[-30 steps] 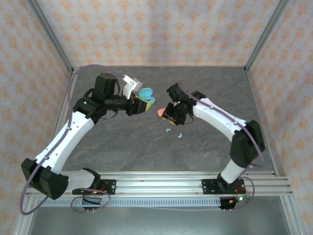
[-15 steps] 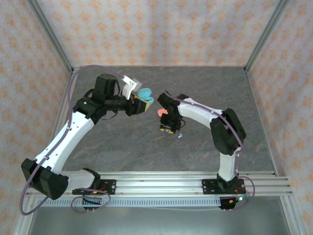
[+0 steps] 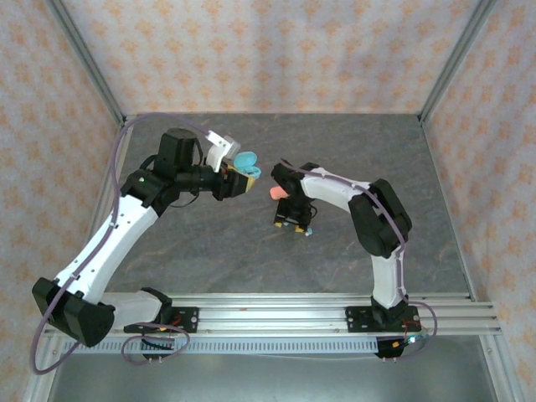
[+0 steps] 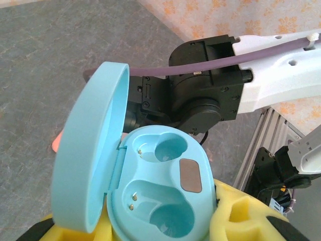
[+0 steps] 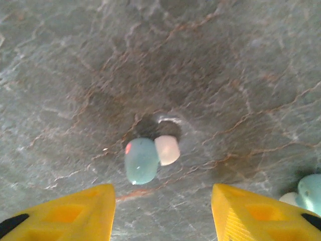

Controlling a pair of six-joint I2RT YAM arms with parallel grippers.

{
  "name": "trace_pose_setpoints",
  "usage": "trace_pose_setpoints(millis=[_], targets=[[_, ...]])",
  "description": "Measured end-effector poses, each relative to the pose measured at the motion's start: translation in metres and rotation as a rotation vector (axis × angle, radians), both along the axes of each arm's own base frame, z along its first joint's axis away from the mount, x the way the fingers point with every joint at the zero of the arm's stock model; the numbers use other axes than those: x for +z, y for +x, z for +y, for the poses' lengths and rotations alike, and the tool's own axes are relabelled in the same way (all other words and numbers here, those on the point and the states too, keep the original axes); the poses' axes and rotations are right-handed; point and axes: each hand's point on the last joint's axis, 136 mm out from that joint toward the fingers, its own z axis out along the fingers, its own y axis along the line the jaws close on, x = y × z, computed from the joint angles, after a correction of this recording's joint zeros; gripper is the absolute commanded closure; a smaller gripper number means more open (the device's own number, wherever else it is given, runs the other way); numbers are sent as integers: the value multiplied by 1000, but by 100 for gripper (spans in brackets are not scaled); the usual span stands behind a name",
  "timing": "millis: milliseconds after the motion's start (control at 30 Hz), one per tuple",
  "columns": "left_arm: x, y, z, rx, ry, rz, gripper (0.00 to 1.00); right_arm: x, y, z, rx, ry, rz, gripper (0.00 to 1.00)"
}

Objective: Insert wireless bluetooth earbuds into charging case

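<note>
I am pinching the open teal charging case in the left tool, lid tipped back so its empty wells are facing up, while I am hovering the spread right tool over a teal earbud lying on the surface.

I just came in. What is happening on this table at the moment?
The left gripper holds the teal charging case, open and empty, above the table. The right gripper hangs open over a teal earbud lying on the table, not touching it. A second teal earbud lies nearby.
</note>
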Motion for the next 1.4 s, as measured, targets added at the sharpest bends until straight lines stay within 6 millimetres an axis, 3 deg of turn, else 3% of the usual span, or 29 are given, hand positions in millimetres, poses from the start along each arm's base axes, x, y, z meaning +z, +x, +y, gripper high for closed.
trace_pose_setpoints(millis=[300,533,900,1133,1400], targets=[[4,-2,2,9,1,-14,88,4,29,18,68,50,-46,46],[4,-1,4,22,9,-18,88,-1,33,37,151,73,-42,46],[3,-7,7,25,16,-7,88,16,34,69,323,83,-90,46],[3,-7,7,25,17,-5,88,24,37,63,292,64,-115,47],[2,-6,7,22,21,-3,88,46,23,18,-38,161,-123,58]])
